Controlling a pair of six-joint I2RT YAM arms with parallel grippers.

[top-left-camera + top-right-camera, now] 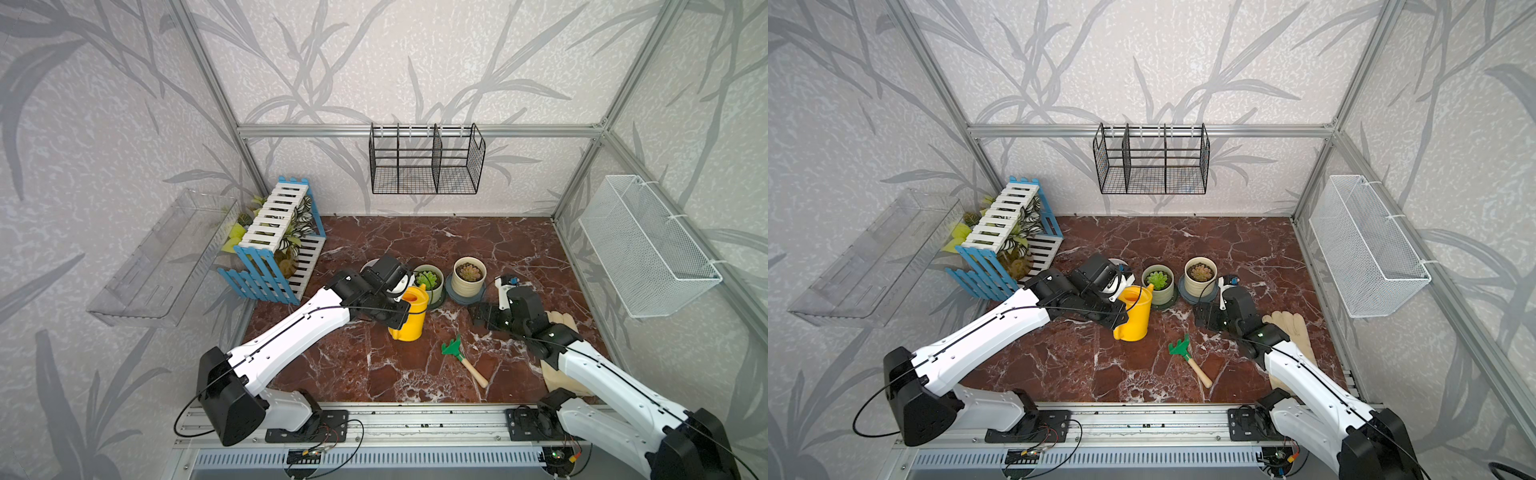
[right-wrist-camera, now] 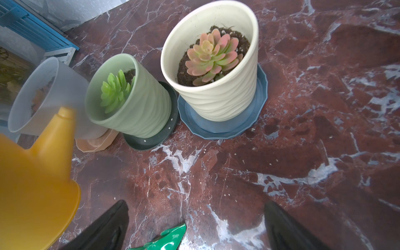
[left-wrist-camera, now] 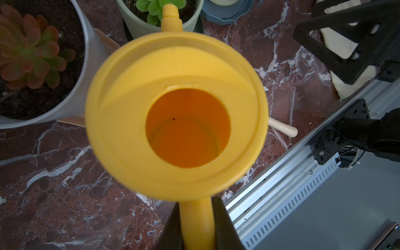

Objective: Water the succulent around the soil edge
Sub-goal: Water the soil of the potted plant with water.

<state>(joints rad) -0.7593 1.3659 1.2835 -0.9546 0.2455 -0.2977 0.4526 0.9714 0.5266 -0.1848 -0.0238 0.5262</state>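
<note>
My left gripper (image 1: 395,318) (image 3: 195,207) is shut on the handle of a yellow watering can (image 1: 411,316) (image 1: 1134,316) (image 3: 173,121) (image 2: 32,184). The can's spout (image 3: 171,13) reaches the near rim of a pale green pot (image 1: 433,291) (image 1: 1160,293) (image 2: 142,108) that holds a green succulent (image 1: 428,279) (image 1: 1158,280) (image 3: 151,8) (image 2: 113,91). Right of it stands a cream pot (image 1: 467,286) (image 2: 216,101) with a pink succulent (image 2: 212,54). A whitish pot (image 3: 91,65) with a reddish succulent (image 3: 28,47) sits left, mostly hidden under my left arm in both top views. My right gripper (image 1: 478,313) (image 2: 194,204) is open and empty, low over the table.
A green hand rake (image 1: 453,347) (image 2: 166,238) lies just in front of the right gripper. Beige gloves (image 1: 561,320) lie under the right arm. A blue-and-white fence planter (image 1: 274,245) stands back left. Wire baskets (image 1: 426,162) (image 1: 648,245) hang on the back and right walls.
</note>
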